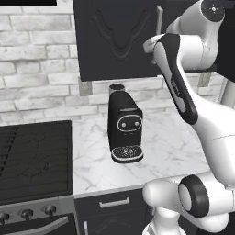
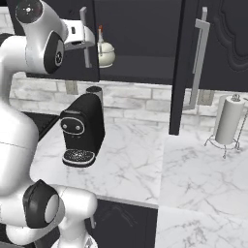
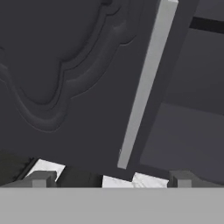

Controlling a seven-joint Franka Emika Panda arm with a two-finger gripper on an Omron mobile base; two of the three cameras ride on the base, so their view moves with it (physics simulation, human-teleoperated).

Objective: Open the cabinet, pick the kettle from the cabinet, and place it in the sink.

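Note:
The black wall cabinet [image 2: 135,34] has its right door [image 2: 177,72] swung out toward me, with its long silver handle [image 2: 197,58] in front. The left door [image 1: 114,36] is closed. Inside, on the shelf, sits the cream-white kettle [image 2: 105,53] with its reddish-brown knob. My gripper [image 2: 91,37] hovers at the left door's silver bar handle [image 3: 146,83], left of the kettle. In the hand view the gripper [image 3: 111,179] is open, its fingertips [image 3: 41,178] wide apart below the handle's lower end. The sink is out of view.
A black coffee machine [image 1: 125,124] stands on the marble counter [image 2: 145,164] under the cabinet. A black stove [image 1: 34,156] lies to the left. A paper towel holder [image 2: 227,121] stands at the right. Black base cabinets [image 1: 114,202] run below.

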